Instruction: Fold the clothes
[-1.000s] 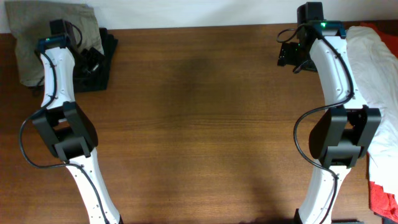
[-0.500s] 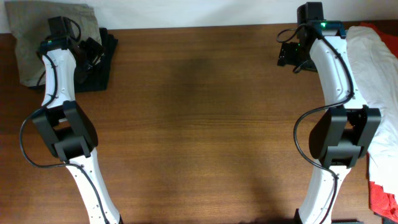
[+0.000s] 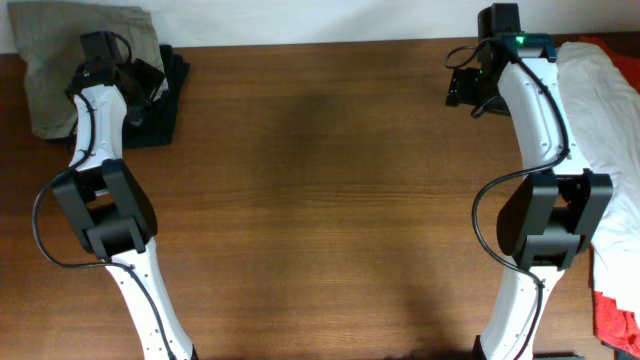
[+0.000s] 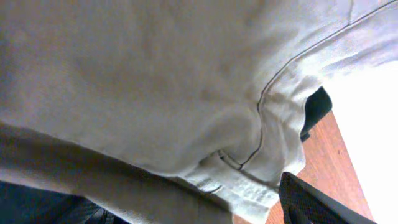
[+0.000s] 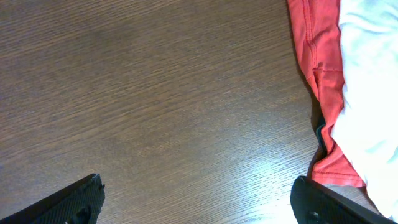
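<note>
1. Nearest, at the right edge, lies one red garment (image 3: 612, 315). Farther along that edge is one white garment (image 3: 600, 100).
2. Between the two arms, the middle of the tabletop (image 3: 320, 200) is open wood.
3. Far right, the right claw (image 5: 199, 205) hangs over wood, its fingers wide apart and holding nothing.
4. In the far left corner is one pair of khaki trousers (image 3: 45, 70), folded flat, with one black garment (image 3: 170, 100) underneath. The left claw (image 3: 143, 82) sits where they meet; it is still mostly open and starting to close.

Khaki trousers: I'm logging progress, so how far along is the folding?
Done: the trousers lie folded at a far corner of the table. In hand: left gripper hovers close over them, mostly open and starting to close; right gripper open over bare wood. Left: at most some straightening.
</note>
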Motion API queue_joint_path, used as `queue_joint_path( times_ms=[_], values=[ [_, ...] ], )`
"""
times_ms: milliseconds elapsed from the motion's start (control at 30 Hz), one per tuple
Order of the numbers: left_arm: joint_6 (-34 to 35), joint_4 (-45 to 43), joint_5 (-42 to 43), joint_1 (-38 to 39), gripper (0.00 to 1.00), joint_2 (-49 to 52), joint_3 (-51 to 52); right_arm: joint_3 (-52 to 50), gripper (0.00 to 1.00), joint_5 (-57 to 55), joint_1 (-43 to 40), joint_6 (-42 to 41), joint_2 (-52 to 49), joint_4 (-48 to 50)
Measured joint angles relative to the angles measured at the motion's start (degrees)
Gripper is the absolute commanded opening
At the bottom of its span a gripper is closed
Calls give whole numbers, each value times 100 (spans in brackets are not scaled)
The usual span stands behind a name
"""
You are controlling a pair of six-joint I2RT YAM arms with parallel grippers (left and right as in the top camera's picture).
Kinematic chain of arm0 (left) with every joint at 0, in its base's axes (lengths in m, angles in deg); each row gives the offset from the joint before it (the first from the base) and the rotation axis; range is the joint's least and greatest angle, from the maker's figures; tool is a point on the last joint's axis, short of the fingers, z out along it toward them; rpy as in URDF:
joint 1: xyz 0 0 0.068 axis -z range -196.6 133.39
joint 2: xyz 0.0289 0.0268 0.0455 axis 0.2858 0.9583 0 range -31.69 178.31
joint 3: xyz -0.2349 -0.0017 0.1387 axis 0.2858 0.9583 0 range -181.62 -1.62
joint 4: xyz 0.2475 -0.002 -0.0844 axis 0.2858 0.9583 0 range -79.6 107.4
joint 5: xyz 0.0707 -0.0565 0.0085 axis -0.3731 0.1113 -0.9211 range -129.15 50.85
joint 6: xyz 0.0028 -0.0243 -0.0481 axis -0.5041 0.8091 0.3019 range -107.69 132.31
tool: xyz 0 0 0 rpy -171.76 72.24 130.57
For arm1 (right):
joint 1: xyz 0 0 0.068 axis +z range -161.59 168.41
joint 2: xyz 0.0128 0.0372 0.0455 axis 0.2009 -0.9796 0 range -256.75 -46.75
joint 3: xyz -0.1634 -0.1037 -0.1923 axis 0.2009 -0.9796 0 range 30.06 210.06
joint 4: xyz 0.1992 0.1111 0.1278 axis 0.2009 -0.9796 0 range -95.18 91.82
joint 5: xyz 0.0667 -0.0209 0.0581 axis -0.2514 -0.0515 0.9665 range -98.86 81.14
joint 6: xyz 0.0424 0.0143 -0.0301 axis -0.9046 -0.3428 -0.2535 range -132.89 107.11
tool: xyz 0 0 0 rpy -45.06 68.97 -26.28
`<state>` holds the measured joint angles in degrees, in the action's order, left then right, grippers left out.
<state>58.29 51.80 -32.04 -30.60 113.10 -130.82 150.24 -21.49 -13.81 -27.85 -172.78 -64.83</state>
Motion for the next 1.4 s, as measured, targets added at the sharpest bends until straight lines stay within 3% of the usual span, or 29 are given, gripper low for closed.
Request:
queue_joint_path(
  times_ms=[67,233,533,1033,1400],
  values=[
    [13,-17,-4,0,69,0,0,0,99,0,2,0,0,0],
    [37,-42,-13,0,66,0,0,0,99,0,0,0,0,0],
    [20,-74,-50,0,2,66,0,0,99,0,0,-2,0,0],
    [-142,879,-15,-22,1,50,-367,0,99,0,2,0,0,0],
    [-323,2124,2,-31,1,-1012,-470,0,99,-2,2,-2,0,0]
  ],
)
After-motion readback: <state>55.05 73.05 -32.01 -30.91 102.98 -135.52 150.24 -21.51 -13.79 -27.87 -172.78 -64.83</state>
